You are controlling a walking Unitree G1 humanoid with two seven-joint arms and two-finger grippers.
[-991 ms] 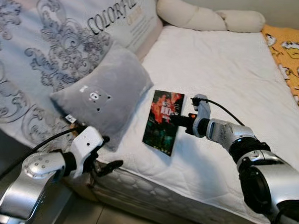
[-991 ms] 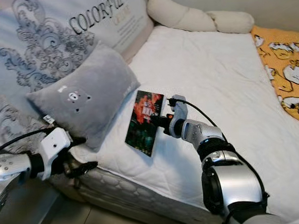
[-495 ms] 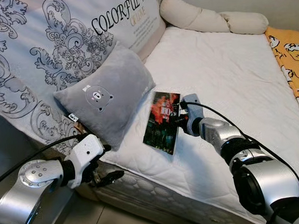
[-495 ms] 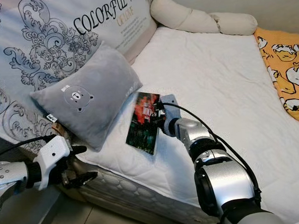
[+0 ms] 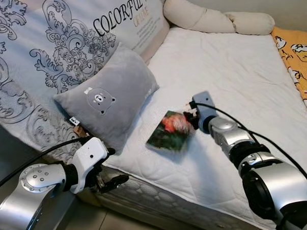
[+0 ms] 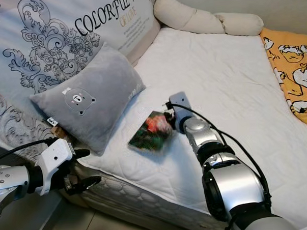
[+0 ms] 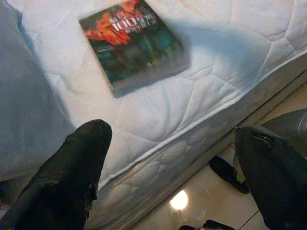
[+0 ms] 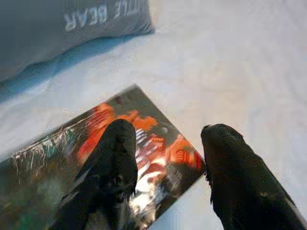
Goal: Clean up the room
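We have our right hand (image 5: 190, 118) at the far corner of the book (image 5: 170, 132) lying on the bed (image 5: 233, 71) beside the grey pillow (image 5: 109, 96), fingers spread astride that corner, not clenched. Our left hand (image 5: 112, 170) hangs released by the mattress edge.

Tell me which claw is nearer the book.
Right. The right claw is at the book's far corner, fingers straddling it; the left claw hangs off the mattress edge, below the grey pillow.

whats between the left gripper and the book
Only bare white mattress and its quilted edge separate the left gripper from the book, as the left wrist view shows.
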